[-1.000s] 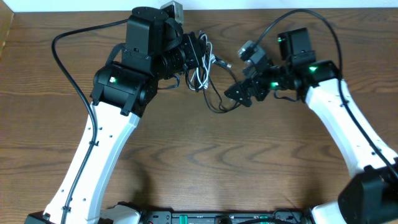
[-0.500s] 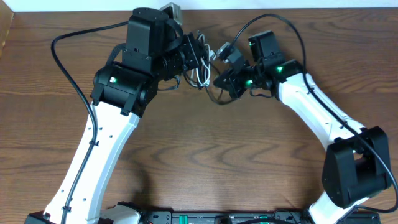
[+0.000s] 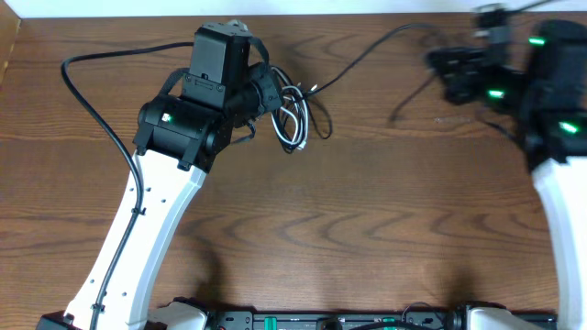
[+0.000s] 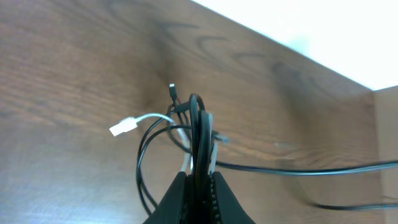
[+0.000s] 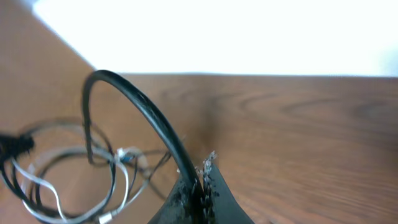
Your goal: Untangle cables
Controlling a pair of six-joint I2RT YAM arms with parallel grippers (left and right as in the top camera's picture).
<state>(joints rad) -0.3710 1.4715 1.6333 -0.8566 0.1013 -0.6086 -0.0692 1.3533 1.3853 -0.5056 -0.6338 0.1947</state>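
Note:
My left gripper is shut on a tangled bundle of cables, black and white loops hanging over the table's back middle. In the left wrist view the jaws pinch black and white strands, and a white plug sticks out to the left. One black cable stretches from the bundle to my right gripper, which is blurred at the far right back. In the right wrist view that gripper is shut on the black cable, with the bundle off to its left.
A thick black arm wire loops over the left of the wooden table. A raised wooden edge borders the far left. The white back wall runs along the top. A black bar lies at the front edge.
My right gripper went from open beside the bundle to shut on a black cable, then swung far right, drawing that cable out. The left arm held the bundle and shifted slightly.

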